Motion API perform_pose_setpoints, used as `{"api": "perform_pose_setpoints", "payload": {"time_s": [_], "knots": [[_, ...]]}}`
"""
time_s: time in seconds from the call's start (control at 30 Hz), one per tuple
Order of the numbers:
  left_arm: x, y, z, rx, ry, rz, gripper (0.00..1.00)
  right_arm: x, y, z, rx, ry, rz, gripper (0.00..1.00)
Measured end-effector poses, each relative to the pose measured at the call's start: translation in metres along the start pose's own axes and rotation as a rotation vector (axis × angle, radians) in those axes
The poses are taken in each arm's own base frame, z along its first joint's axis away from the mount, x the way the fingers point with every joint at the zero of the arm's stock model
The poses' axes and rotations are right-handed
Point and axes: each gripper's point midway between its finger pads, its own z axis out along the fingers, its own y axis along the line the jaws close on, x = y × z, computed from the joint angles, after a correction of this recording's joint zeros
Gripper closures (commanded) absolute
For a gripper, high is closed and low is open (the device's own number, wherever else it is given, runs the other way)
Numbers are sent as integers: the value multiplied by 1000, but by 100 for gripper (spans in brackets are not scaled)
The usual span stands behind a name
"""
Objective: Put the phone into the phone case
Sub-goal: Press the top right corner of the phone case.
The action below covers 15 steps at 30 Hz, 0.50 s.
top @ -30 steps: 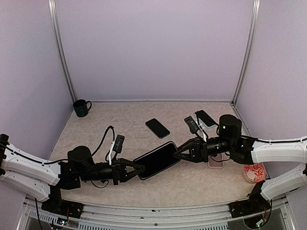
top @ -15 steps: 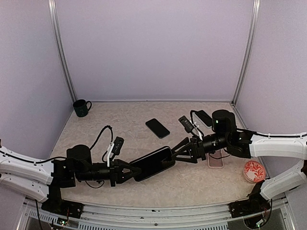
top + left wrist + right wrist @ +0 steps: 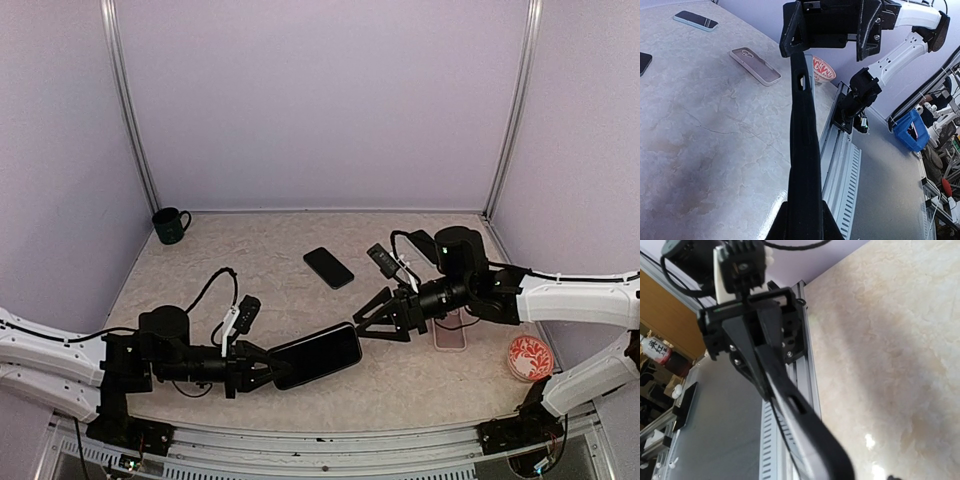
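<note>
Left gripper (image 3: 268, 365) is clamped on the phone case (image 3: 320, 354); right gripper (image 3: 363, 325) is spread wide at its tip. A phone (image 3: 329, 267) and mug (image 3: 171, 225) are seen beyond.

The table (image 3: 200, 280) is beige, marbled with thin darker veins. The phone case (image 3: 318, 354) is plain black — so is the phone (image 3: 329, 267) beyond it. Right of the phone case lie a pale pink case (image 3: 449, 333) and a red-and-white patterned dish (image 3: 529, 359); far left — a dark green mug (image 3: 170, 225).
</note>
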Motion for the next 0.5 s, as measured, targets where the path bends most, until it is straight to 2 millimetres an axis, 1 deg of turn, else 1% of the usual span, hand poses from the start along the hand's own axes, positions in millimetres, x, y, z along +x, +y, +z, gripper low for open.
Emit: {"api": "perform_pose_setpoints", "payload": {"time_s": [0.13,0.23,0.4,0.5], "knots": [[-2,-4,-2,16,-5,11,100,3,0,0,-2,11,5,29],[-3,-5,-2,20,-6,14,100,6,0,2,-16,22,14,34],[-2,-6,-2,23,-3,16,100,12,-3,7,-47,45,40,49],[0,-5,-1,21,4,15,100,14,-3,9,-66,53,45,63]]}}
